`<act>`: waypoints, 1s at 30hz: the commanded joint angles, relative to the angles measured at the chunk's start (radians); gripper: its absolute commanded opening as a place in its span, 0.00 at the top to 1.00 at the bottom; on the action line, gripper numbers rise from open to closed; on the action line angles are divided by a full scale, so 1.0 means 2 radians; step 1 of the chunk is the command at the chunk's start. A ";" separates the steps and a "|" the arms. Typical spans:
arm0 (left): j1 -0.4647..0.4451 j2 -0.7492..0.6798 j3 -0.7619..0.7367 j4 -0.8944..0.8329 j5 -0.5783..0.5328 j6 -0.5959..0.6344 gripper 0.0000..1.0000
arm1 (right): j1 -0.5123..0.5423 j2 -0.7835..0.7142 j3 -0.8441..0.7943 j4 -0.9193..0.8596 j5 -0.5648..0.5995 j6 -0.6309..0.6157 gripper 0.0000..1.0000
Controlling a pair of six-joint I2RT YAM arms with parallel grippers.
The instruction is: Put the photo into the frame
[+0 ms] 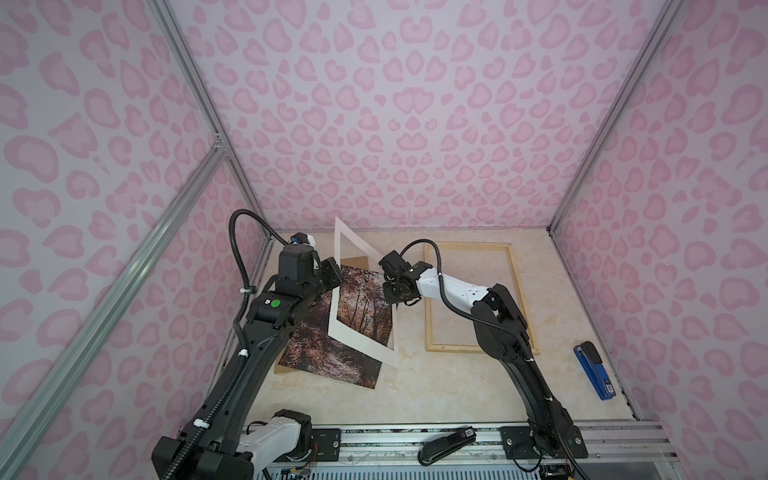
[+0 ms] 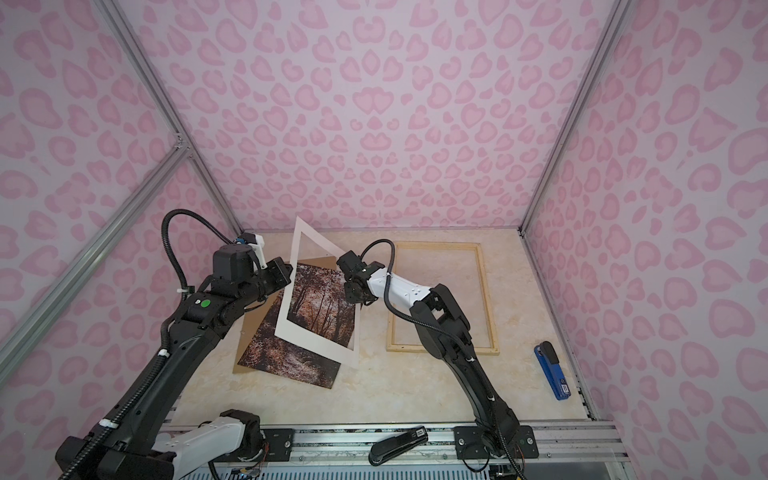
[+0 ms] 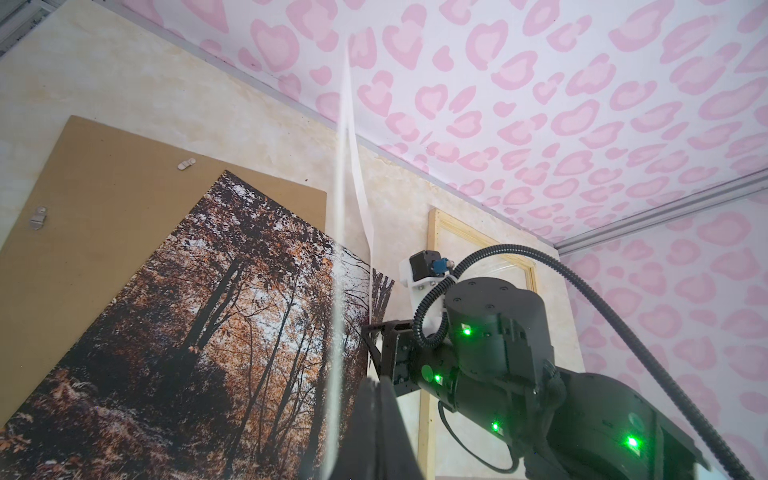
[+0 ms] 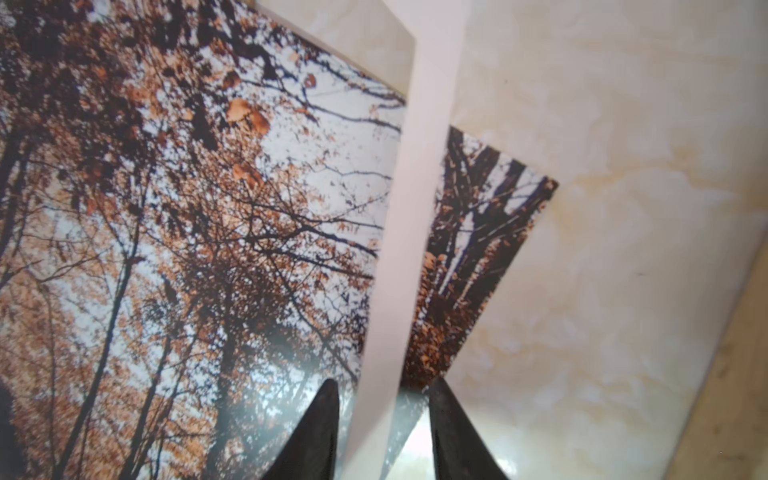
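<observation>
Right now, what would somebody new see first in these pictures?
A white mat border hangs tilted above the middle of the table, pinched by the left tool, the right tool open around its other edge. Under it lies the forest photo on a brown board; the pale frame lies flat to the right.

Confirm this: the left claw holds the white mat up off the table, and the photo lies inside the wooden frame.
Not right. The photo is not inside the frame. It lies on the brown board, left of the frame in both top views, and the frame is empty. The rest stands: the left claw holds the mat up off the table.
</observation>
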 commanded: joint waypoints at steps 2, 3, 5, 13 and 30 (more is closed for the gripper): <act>-0.003 0.003 0.001 0.021 -0.009 -0.003 0.96 | 0.010 0.018 0.028 -0.032 0.031 -0.011 0.67; -0.003 0.004 0.001 0.022 -0.009 -0.003 0.96 | 0.011 0.022 0.034 -0.038 0.035 -0.013 0.69; -0.005 0.004 0.001 0.023 -0.009 -0.004 0.96 | 0.012 0.029 0.046 -0.047 0.041 -0.014 0.73; -0.007 0.011 -0.014 -0.005 -0.070 0.004 0.96 | 0.000 0.006 0.015 -0.042 0.038 -0.026 0.66; 0.042 0.141 -0.122 0.001 -0.138 -0.031 0.43 | -0.050 -0.089 -0.171 0.086 -0.141 -0.050 0.51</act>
